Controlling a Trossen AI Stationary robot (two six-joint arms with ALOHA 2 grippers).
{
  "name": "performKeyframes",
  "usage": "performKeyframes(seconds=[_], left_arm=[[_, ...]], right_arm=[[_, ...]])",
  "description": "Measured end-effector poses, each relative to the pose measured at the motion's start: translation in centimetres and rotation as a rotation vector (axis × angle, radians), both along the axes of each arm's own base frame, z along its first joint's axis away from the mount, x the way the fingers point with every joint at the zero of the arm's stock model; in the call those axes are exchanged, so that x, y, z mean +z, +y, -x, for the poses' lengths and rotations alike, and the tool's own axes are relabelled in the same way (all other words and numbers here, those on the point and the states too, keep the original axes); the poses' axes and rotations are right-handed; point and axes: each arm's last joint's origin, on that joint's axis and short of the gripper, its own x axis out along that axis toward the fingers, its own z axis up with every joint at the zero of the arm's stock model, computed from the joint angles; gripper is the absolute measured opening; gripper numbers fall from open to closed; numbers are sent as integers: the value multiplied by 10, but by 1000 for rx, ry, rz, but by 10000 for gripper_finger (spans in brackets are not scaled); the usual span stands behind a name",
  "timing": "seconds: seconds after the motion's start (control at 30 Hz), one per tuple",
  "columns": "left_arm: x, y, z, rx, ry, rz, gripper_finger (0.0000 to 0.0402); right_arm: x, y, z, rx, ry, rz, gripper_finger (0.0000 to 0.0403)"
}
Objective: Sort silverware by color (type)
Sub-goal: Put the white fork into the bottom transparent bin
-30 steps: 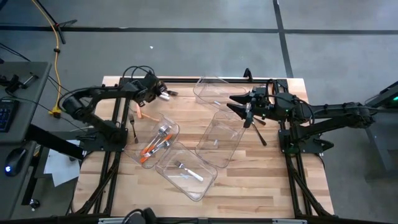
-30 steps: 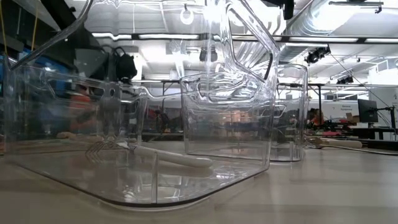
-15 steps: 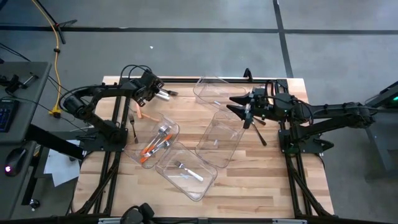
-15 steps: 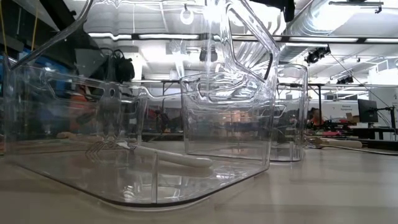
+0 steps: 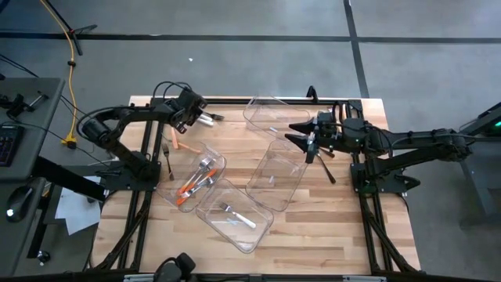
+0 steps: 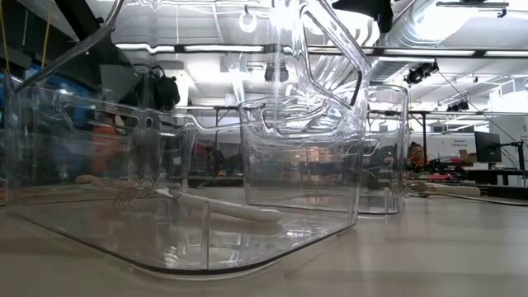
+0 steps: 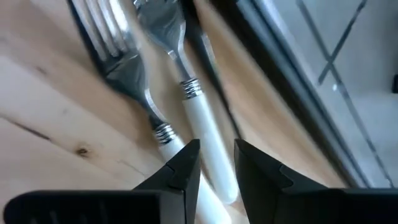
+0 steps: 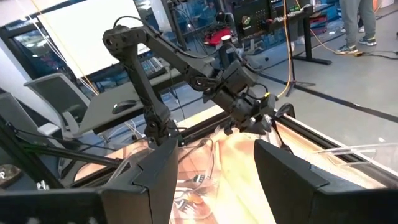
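My left gripper is down at the table's far left edge, part open over a white-handled piece of silverware. A second white-handled fork lies flat beside it, its handle running under one finger. My right gripper hangs open in the air over the clear bins on the right and holds nothing; it also shows in the right wrist view. One bin holds orange-handled pieces, another a white-handled fork. An all-black piece lies on the table at right. My left gripper has the white handle below and between its two fingers, which lie across it, coming slanting from above. The piece lies flat on the wooden table with its metal head pointing away from the fingers.
Two empty clear bins stand on the right half. A loose orange-handled piece and a dark fork lie on the left. A dark thin strip runs next to the white-handled piece. Bare wood lies along the near edge.
In the low view a dark part of the right arm at the top edge has come a little further into the picture. My left gripper has turned and shifted a little, and the dark object at the bottom edge of the high view has moved.
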Motion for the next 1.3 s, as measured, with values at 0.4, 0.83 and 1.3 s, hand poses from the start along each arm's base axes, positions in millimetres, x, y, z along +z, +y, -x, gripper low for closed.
performKeyframes(seconds=[0.4, 0.83, 1.3], left_arm=[[-9, -6, -13, -5, -9, 17, 4], [-13, -31, -29, -149, 50, 83, 1], [9, -33, -28, -190, 40, -29, 1]], right_arm=[[0, 0, 0, 0, 0, 0, 195], [0, 0, 0, -1, -1, 0, 195], [0, 0, 0, -3, -1, 0, 195]])
